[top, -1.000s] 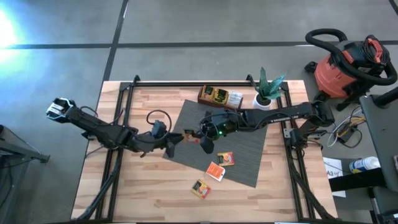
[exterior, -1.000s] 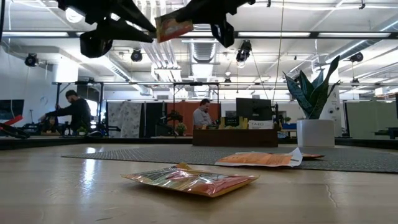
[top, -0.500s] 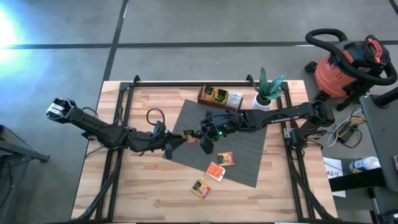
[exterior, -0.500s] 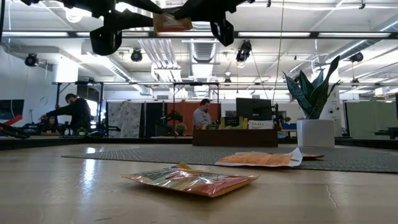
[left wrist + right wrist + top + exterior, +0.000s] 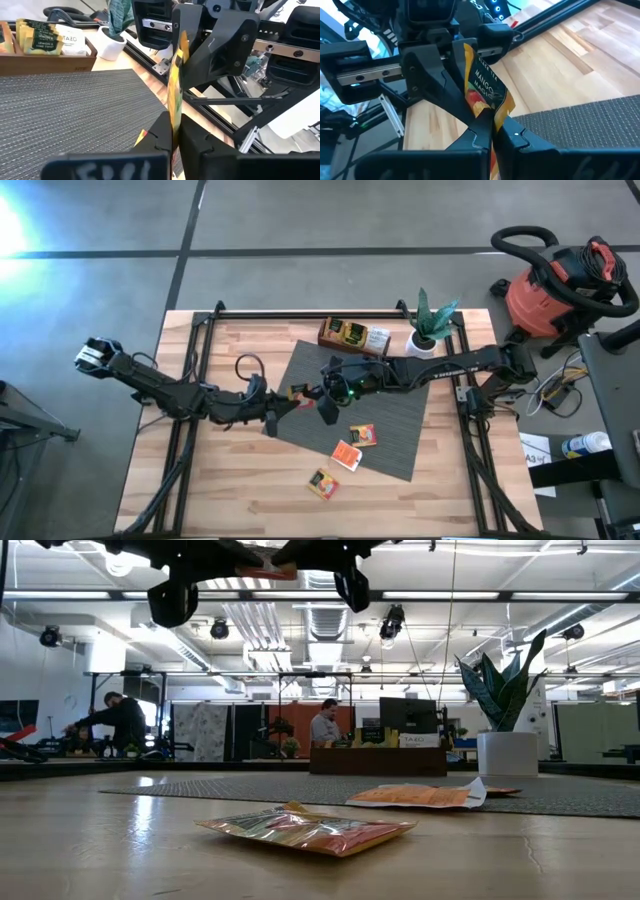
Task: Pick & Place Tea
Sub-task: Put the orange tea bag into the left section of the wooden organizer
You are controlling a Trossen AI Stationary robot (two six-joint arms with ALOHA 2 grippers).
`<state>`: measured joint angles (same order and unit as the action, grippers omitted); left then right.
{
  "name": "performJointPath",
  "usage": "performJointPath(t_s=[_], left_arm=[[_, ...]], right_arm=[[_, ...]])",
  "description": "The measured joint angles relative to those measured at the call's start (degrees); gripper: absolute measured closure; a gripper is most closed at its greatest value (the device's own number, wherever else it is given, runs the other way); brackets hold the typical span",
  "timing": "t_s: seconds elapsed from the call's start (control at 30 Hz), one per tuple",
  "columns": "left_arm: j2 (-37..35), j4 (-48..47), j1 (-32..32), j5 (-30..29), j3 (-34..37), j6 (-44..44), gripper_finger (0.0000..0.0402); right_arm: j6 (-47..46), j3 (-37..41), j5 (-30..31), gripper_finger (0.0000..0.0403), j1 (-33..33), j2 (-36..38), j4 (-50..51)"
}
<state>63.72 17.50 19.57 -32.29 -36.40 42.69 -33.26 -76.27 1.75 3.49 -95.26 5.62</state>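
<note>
One orange-yellow tea sachet hangs in the air over the grey ribbed mat, between my two grippers. My left gripper reaches in from the table's left and is shut on it. My right gripper comes from the right and is shut on its other end. In the right wrist view the sachet shows its printed face. In the left wrist view the same sachet is seen edge-on. Three more tea sachets lie flat on the mat's near corner and on the wood. My left gripper pinches the sachet's edge between its two fingers, coming about level from the table's left. The sachet stands on edge, lifted clear of the mat. My right gripper pinches the sachet's opposite corner between its two fingers, slanting slightly down from the table's right. The sachet spans the short gap between the two grippers.
A dark wooden tray with boxed tea stands at the far edge of the mat, a potted plant in a white pot to its right. Black frame rails run along the table's sides. Bare wood lies along the near edge.
My left gripper has tipped upward at the wrist without shifting its place and has shut on the sachet, which my right gripper still holds. The sachet has turned from slanting to nearly level in the low view and sits a little higher.
</note>
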Motion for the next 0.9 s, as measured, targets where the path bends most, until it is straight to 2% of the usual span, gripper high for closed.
performJointPath(t_s=[0.3, 0.4, 0.73, 0.9], left_arm=[[0.09, -0.38, -0.04, -0.08, 0.0, -1.27, 0.039], [0.09, -1.23, -0.18, -0.36, 0.02, -1.55, 0.039], [0.05, -3.95, -0.63, 1.89, 0.07, -1.93, 0.039], [2.07, -3.45, -1.18, 3.18, 0.11, -3.92, 0.039]], right_arm=[[0.21, 0.0, -0.1, 0.0394, -0.02, 0.0, 1.32], [0.44, -0.01, -0.64, 0.0382, -0.12, 0.0, 1.99], [5.18, -1.7, -1.8, 0.0266, -0.5, 0.0, 5.31], [10.14, -4.91, -3.74, 0.023, -2.04, 0.0, 13.82]])
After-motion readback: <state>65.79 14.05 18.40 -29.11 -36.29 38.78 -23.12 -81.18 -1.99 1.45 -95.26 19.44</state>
